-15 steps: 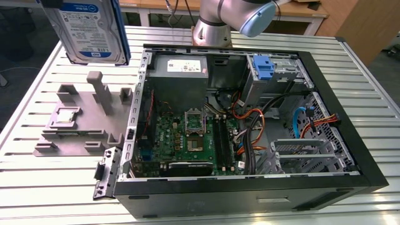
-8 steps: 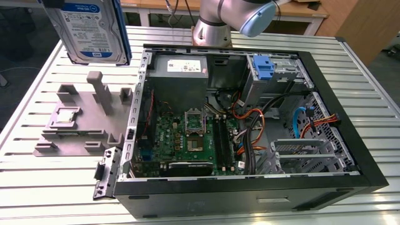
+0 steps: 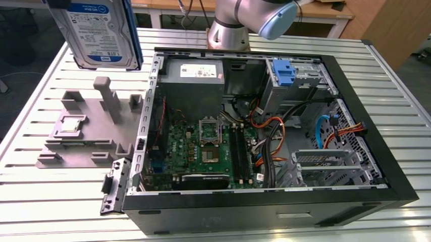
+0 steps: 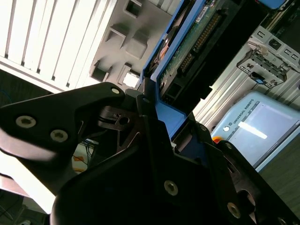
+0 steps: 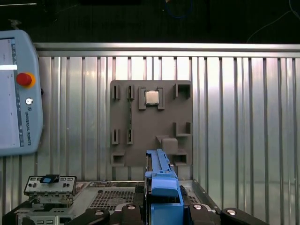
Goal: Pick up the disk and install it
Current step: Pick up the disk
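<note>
Closest in, my gripper (image 4: pixel 159 115) is clenched on the blue-framed edge of the disk (image 4: pixel 187 51), so the pick-up is done. The disk hangs upright in the air above the grey holder (image 3: pixel 74 151), outside the open computer case (image 3: pixel 397 171), and is not yet installed. The holder carries a small square chip (image 5: pixel 151 97) in one pocket; the case holds its motherboard (image 3: pixel 195 151), cables (image 3: pixel 276 146) and a blue bracket (image 3: pixel 285 75) in its drive bay.
</note>
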`<action>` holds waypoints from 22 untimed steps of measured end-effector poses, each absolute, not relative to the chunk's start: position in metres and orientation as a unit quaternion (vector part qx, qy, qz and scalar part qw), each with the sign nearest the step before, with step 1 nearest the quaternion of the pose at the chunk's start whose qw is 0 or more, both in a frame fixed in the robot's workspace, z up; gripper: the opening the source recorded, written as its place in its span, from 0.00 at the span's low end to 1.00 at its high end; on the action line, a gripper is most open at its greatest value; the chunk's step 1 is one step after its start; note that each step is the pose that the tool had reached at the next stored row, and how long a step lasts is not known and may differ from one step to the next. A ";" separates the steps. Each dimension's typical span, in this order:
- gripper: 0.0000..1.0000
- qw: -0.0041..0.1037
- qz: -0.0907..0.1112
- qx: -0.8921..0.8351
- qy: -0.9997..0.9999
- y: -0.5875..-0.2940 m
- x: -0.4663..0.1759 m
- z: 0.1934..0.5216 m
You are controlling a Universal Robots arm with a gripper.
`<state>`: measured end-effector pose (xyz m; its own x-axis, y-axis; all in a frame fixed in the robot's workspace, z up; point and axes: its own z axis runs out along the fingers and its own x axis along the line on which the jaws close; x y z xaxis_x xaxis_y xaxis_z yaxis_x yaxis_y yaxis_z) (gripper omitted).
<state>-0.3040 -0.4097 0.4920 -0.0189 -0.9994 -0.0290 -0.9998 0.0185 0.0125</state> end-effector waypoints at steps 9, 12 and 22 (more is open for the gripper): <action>0.37 0.006 0.015 -0.700 0.714 -0.410 -0.302 0.492; 0.37 0.006 0.015 -0.700 0.714 -0.410 -0.301 0.492; 0.37 0.006 0.015 -0.700 0.714 -0.410 -0.298 0.492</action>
<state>-0.2980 -0.4097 0.4920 -0.0189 -0.9994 -0.0290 -0.9998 0.0185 0.0125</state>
